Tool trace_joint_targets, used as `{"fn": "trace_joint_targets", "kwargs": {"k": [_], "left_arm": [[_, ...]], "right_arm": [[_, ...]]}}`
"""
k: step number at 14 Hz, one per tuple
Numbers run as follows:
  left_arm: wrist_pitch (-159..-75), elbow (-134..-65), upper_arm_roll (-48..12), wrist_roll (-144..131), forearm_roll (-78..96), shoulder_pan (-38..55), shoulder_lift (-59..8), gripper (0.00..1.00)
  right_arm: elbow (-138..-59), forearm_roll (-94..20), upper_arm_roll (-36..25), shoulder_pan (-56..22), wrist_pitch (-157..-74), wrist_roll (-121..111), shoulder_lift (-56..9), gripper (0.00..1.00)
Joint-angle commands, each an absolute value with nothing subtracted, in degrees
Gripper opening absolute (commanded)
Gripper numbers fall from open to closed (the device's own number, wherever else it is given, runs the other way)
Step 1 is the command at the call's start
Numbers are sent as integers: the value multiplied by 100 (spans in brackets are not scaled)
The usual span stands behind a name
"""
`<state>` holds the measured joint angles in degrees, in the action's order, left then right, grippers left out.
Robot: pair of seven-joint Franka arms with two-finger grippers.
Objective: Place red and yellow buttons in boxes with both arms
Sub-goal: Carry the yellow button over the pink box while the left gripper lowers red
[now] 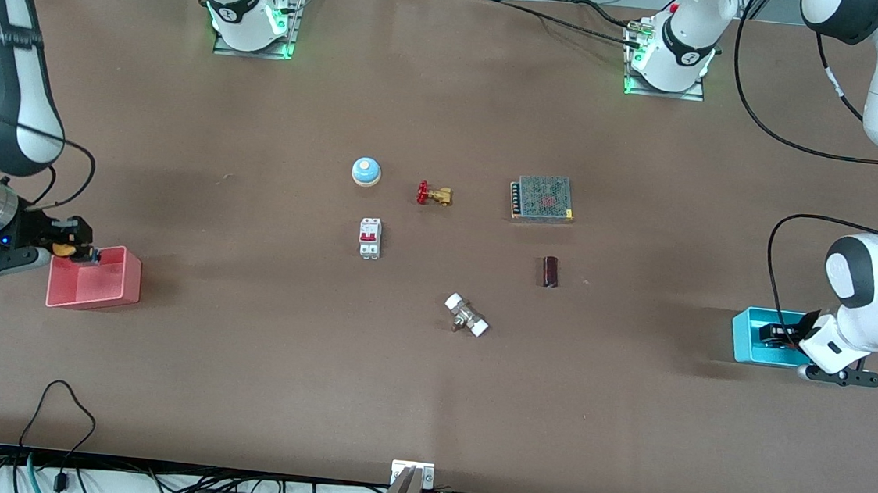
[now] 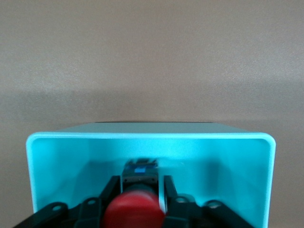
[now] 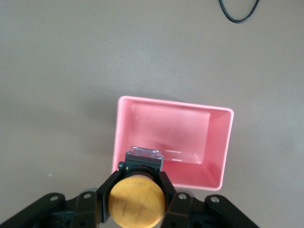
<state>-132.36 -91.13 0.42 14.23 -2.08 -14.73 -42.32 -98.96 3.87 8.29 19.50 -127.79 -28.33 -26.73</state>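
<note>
Over the pink box (image 1: 94, 277), at the right arm's end of the table, the right gripper (image 1: 74, 248) is hanging with its jaws closed on the yellow button (image 1: 63, 249). The right wrist view is showing the round yellow cap (image 3: 137, 201) between the fingers (image 3: 167, 190) and the dark body pointing down at the box's rim on the gripper's side, so the button is sitting over the box's edge rather than over its middle, and the box looks empty inside.

Over the cyan box (image 1: 745, 335), at the left arm's end of the table, the left gripper (image 1: 781, 334) is doing the same job, its jaws opening to let go of the red button (image 2: 134, 211). In the left wrist view the red cap is sitting between the fingers (image 2: 168, 190) and the cyan walls are rising around it, so this button appears to be down inside the box or just above its floor.

Both arms seem to be at the release step. For the left, the next move is calling only for the jaws to finish opening and the arm to lift straight up. For the right, a small shift toward the pink box's centre looks wise first, since a drop from the rim could tip the button out onto the table (image 1: 240, 387).

Between the boxes, the bell (image 1: 366, 171), valve (image 1: 434, 194), breaker (image 1: 370, 238) and other parts are lying well apart from both, and need no handling.
</note>
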Motion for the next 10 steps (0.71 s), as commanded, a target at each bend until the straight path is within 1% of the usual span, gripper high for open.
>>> {"fn": "trace_joint_targets", "kwargs": {"k": [1,3,5,10], "left_arm": [[-13210,-9000,-18,1538,-114,-1547,-4254,100],[-13157,-8983,-18,1774,-114,-1582,-4201,100],[-13026,-8974,-26,1907,-114,-1643,-4009,100],[-11885,-8886,-79,1828,-114,-1573,-3377,100]], "right_arm": [[-9721,290,774,1951,-13007,-2979,-2900,36],[-9721,299,765,1951,-13226,-2997,-3005,36],[-9721,290,677,1951,-13481,-2988,-3163,36],[-9729,281,642,1951,-13885,-2979,-3436,38]]}}
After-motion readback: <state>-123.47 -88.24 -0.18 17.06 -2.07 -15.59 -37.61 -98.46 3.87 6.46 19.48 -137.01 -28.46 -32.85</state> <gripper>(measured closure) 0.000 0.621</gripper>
